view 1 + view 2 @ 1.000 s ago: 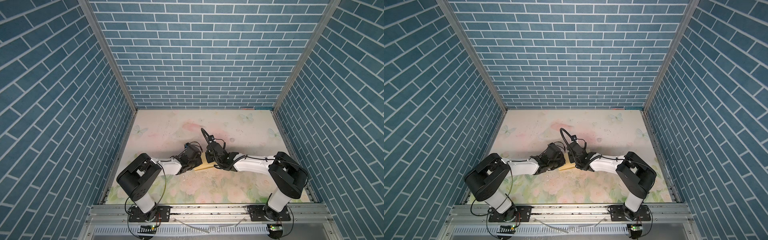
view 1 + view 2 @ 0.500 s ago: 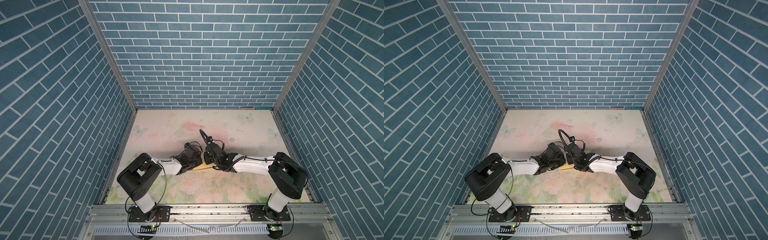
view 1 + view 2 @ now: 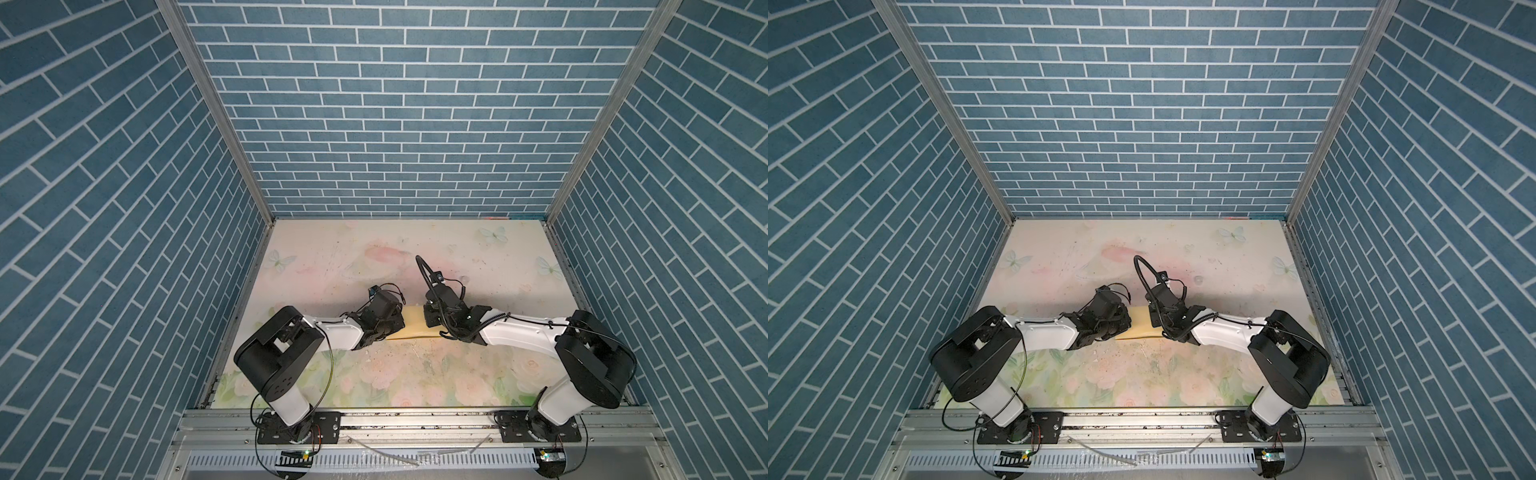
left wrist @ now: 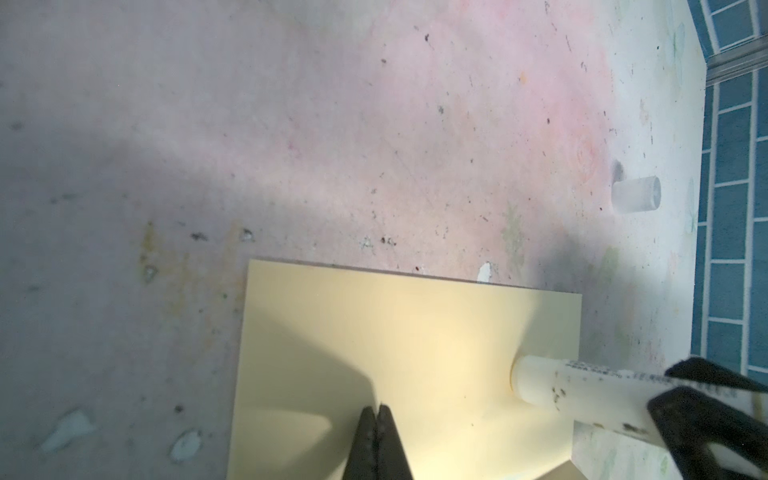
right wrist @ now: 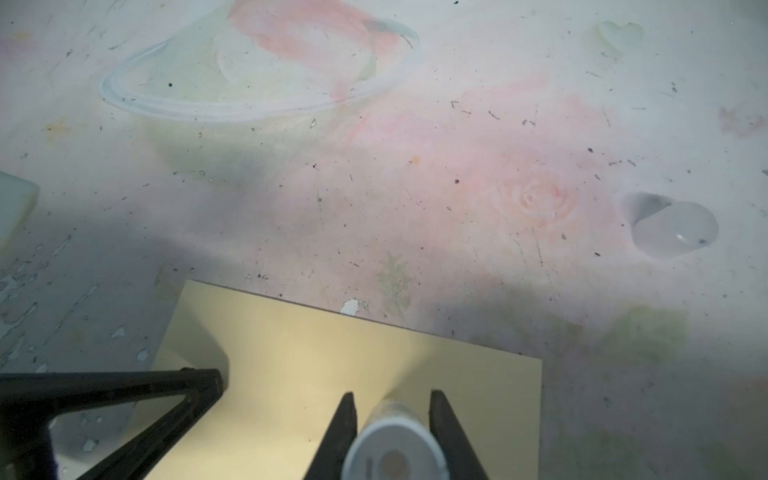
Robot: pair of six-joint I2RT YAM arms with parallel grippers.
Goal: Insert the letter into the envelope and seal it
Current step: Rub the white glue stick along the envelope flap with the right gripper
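Note:
The yellow-tan envelope (image 3: 413,328) (image 3: 1142,325) lies flat on the table between my two grippers. In the left wrist view my left gripper (image 4: 378,409) is shut with nothing between its jaws, its tips resting on the envelope (image 4: 395,340). My right gripper (image 5: 392,397) is shut on a white glue stick (image 5: 395,453), whose end touches the envelope (image 5: 316,365) near its right edge; the left wrist view shows that glue stick (image 4: 582,386) too. The letter is not visible in any view.
A small translucent cap (image 4: 636,199) (image 5: 673,228) lies on the floral table mat (image 3: 374,257), beyond the envelope and to the right. Blue brick walls (image 3: 395,124) enclose the table on three sides. Both arms lie low over the front half of the mat.
My right gripper has shifted a little to the right along the envelope with the glue stick in it. The left arm has not moved.

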